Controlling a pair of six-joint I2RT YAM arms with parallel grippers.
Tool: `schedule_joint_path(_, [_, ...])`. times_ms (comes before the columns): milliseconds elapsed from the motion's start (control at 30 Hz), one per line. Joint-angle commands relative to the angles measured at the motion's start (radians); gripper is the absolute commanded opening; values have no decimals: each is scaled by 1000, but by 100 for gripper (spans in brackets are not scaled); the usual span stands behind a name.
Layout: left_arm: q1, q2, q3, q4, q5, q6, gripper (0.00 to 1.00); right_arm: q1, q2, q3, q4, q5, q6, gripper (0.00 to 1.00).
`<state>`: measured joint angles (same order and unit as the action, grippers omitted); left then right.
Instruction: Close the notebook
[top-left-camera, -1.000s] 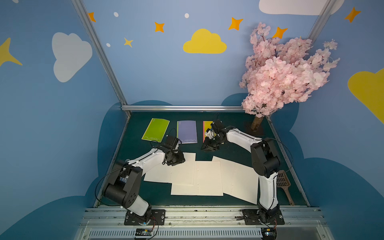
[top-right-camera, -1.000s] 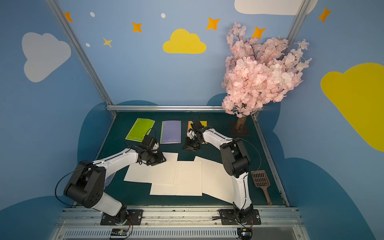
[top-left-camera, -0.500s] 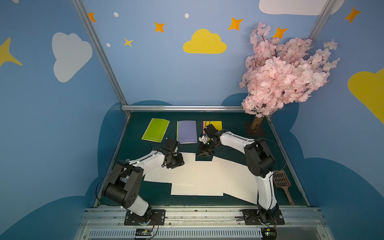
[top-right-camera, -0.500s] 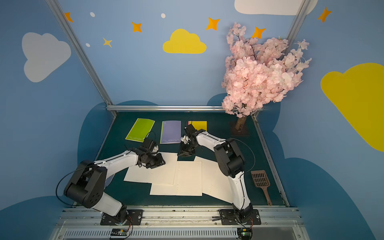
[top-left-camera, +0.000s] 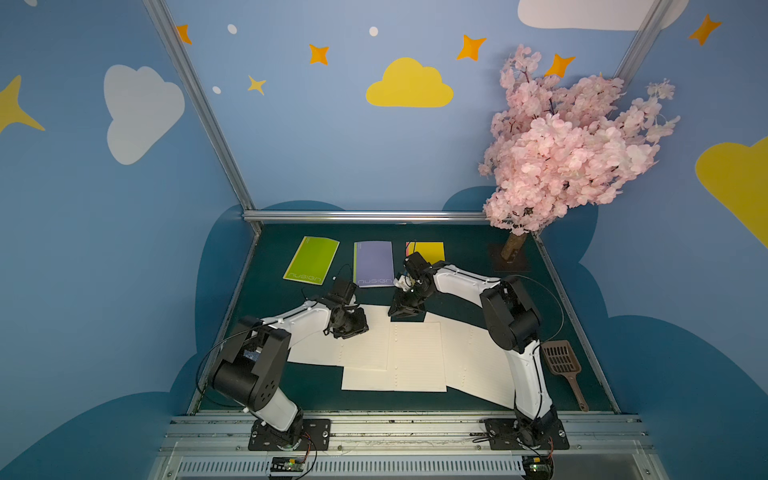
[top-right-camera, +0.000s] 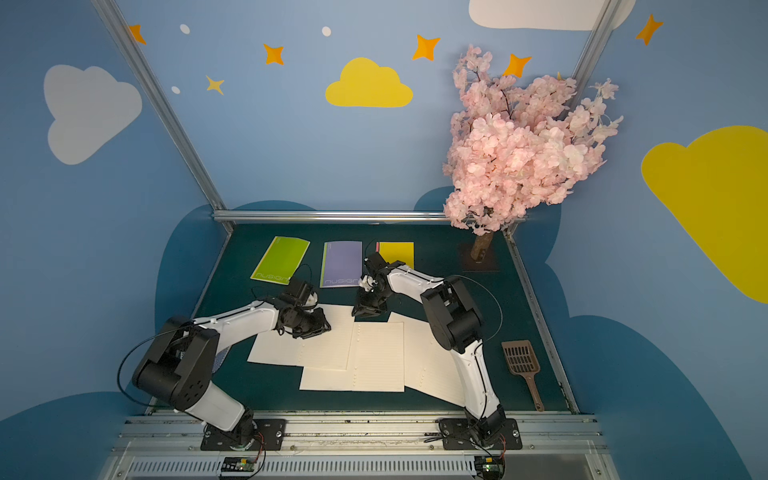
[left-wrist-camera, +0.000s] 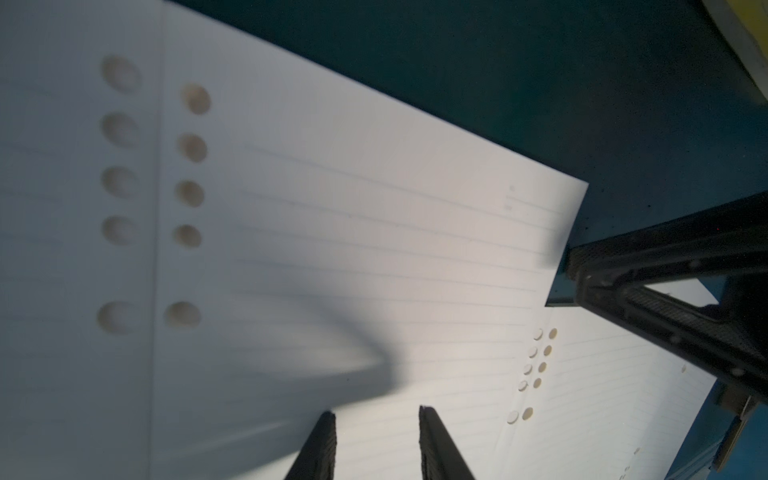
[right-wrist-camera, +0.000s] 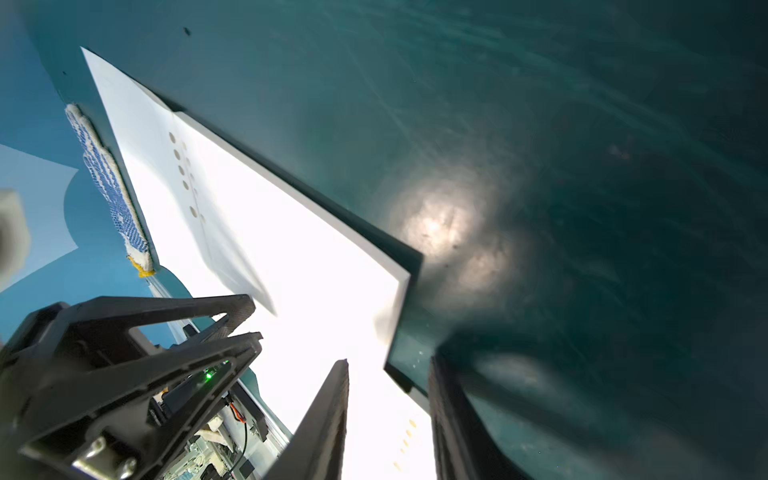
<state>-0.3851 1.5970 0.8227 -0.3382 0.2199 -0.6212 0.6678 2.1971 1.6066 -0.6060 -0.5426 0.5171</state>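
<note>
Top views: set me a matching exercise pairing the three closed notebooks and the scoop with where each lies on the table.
Things:
1. lime-green closed notebook
2. lilac closed notebook
3. yellow closed notebook
4. brown slotted plastic scoop

Places:
A. middle of the far row
B. by the right edge of the dark green table, apart from the notebooks
C. left end of the far row
D. right end of the far row

Pairs: 1-C, 2-A, 3-D, 4-B.
</note>
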Motion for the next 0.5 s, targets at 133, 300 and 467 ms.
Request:
schedule_joint_path(133, [3,46,3,5,7,3,35,9,36,35,-16,-9,5,35])
schedule_joint_path(300, [3,57,4,10,43,2,35,12,43,35,-17,-9,10,36])
schedule_joint_path(467, [3,68,3,15,55,0,33,15,54,33,-10,-24,15,35])
